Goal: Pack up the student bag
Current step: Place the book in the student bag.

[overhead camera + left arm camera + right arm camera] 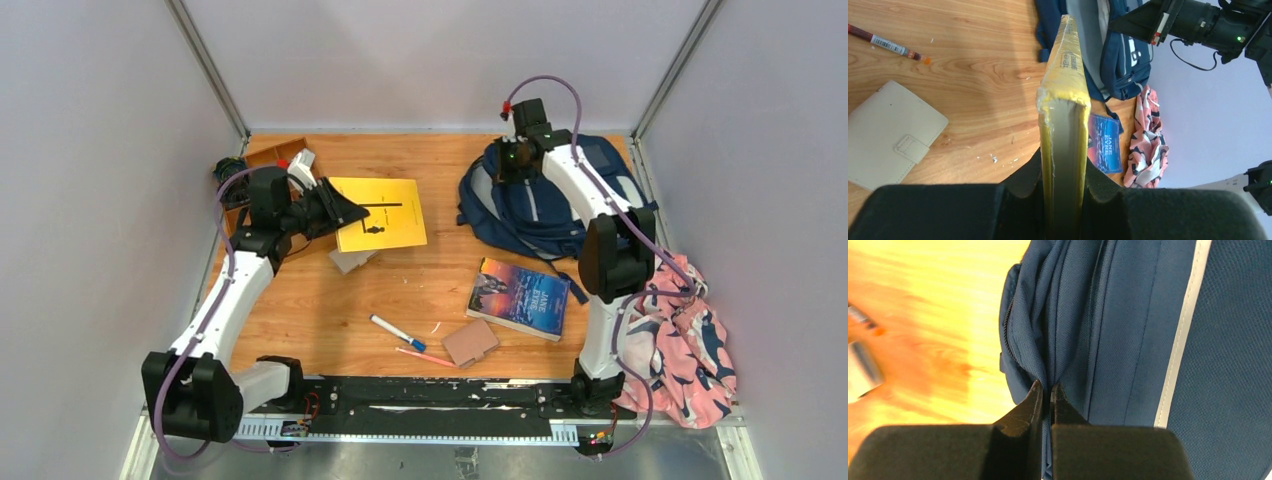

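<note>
Two tight grips: left tool (1064,167) on yellow book (1064,70), right tool (1047,388) on student bag (1128,340) fabric.

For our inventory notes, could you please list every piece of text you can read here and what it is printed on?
"JANE EYRE": on the cover of the blue book.
Spine print on the yellow book: too blurred to read; its cover marks in the top view are too small.
Barcode label on the red pen: unreadable.
</note>
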You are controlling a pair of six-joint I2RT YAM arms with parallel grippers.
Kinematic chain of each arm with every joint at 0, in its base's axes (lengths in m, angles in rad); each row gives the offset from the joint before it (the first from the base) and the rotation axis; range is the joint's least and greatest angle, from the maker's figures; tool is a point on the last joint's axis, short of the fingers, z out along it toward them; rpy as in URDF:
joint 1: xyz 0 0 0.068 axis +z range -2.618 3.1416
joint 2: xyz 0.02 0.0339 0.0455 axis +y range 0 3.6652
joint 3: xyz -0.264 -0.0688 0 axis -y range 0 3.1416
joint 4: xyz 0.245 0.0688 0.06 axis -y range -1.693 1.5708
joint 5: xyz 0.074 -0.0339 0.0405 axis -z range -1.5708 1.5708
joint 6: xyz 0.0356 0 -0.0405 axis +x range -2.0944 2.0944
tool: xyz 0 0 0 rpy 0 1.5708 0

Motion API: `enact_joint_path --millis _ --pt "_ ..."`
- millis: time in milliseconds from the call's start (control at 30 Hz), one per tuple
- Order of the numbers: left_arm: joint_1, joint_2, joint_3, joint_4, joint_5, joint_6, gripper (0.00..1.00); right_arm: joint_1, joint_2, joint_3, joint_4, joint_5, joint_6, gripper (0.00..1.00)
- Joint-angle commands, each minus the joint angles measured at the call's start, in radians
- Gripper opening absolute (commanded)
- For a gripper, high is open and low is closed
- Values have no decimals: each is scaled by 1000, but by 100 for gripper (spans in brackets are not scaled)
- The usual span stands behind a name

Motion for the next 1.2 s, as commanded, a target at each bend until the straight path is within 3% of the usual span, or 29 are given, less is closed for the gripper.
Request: enact_joint_path --millis 0,200,333,633,767,1000,1167 --pt "-3 5 8 126 31 -42 0 91 -49 41 26 -232 86 0" --pt "-2 59 13 183 36 -27 0 97 -126 -17 187 -400 238 0" --pt "-13 145 -11 307 70 -132 0 91 -165 -80 344 -474 373 0" --pt "-106 319 -32 533 -36 -345 0 90 -193 -200 603 -592 515 0" --pt "-177 435 -32 739 -69 -479 0 91 -211 -222 639 -624 524 0" --pt "-317 669 148 782 -172 -577 0 97 -222 -218 651 -681 488 0" --pt "-368 808 198 972 -199 -708 0 97 -205 -184 649 -782 490 0"
